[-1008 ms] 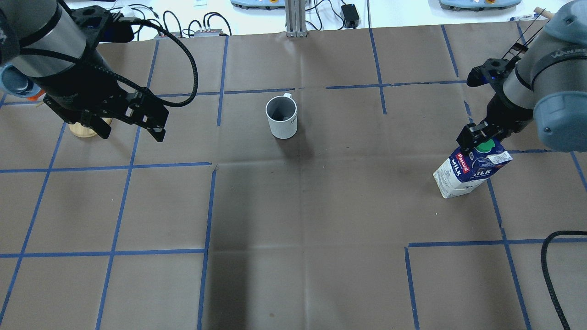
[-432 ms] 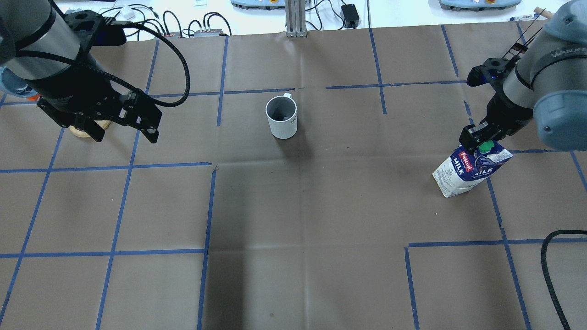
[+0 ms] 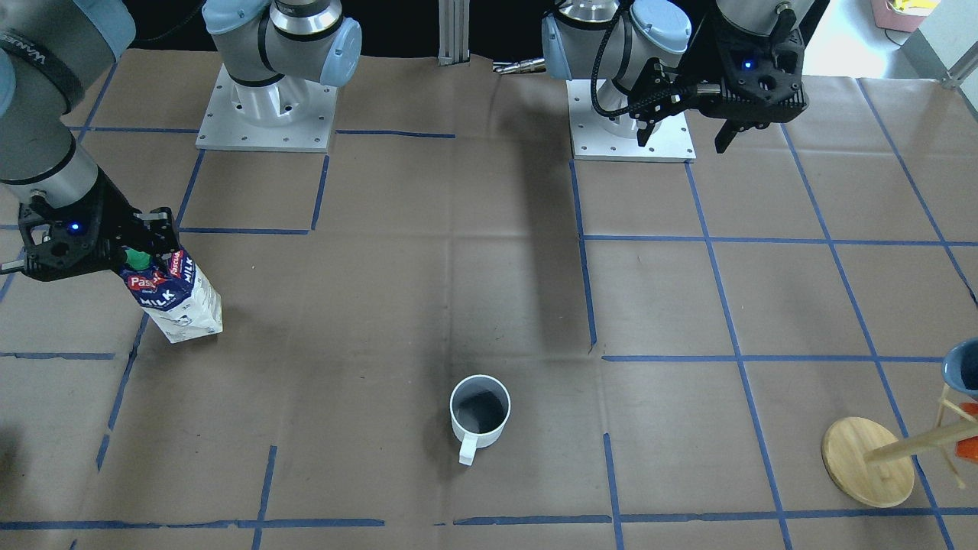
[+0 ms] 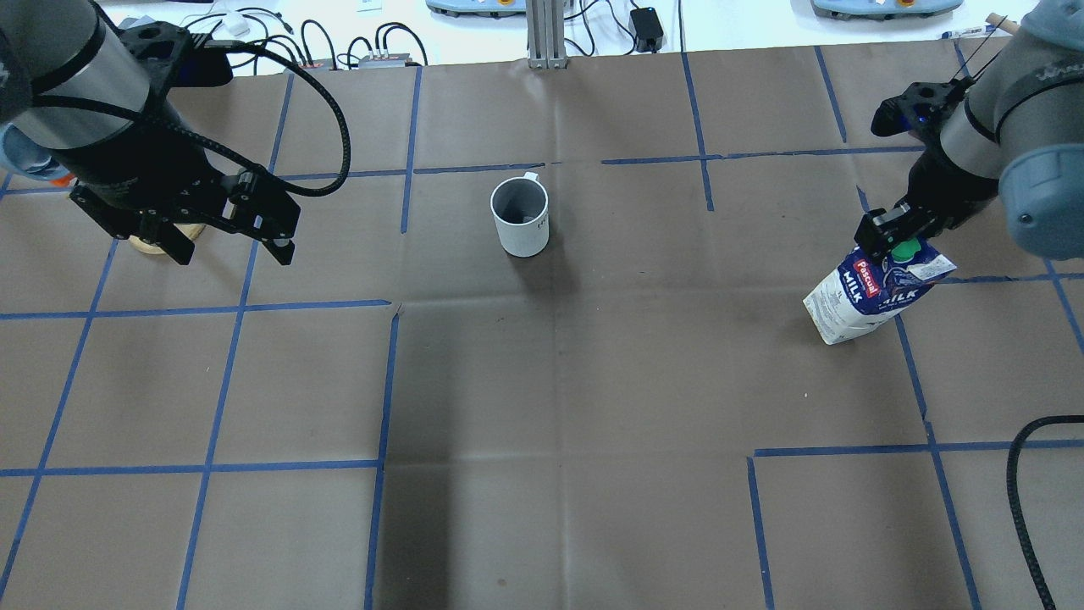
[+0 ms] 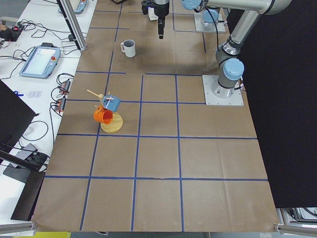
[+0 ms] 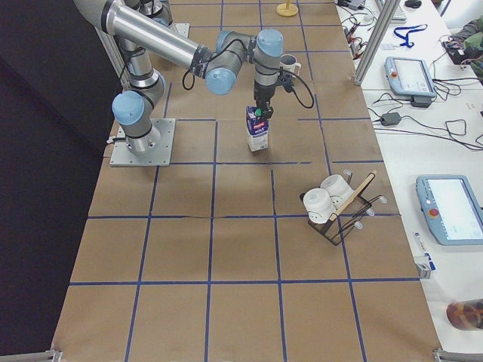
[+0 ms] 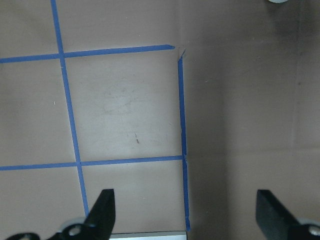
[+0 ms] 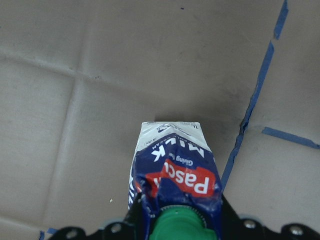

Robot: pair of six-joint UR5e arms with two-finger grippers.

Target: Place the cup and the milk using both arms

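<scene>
The cup (image 4: 519, 216) is a white mug with a dark grey inside, standing upright near the table's middle; it also shows in the front view (image 3: 480, 409) and the left view (image 5: 129, 48). My left gripper (image 4: 233, 250) hangs open and empty well to the cup's left, above bare table (image 7: 185, 215). My right gripper (image 4: 889, 241) is shut on the top of the milk (image 4: 872, 292), a blue and white carton with a green cap (image 8: 175, 225). The carton tilts at the table's right side (image 3: 177, 294); I cannot tell whether its base touches the table.
A wooden mug tree (image 3: 867, 462) with a blue and an orange cup stands at the robot's far left, its base well beyond the left gripper (image 4: 152, 241). A black rack with white mugs (image 6: 332, 207) stands near the right end. A black cable (image 4: 1016, 483) loops at the right edge.
My right gripper has carried the milk away from the robot and slightly right. My left gripper shifted a little left and back, then held still. The cup has not moved.
</scene>
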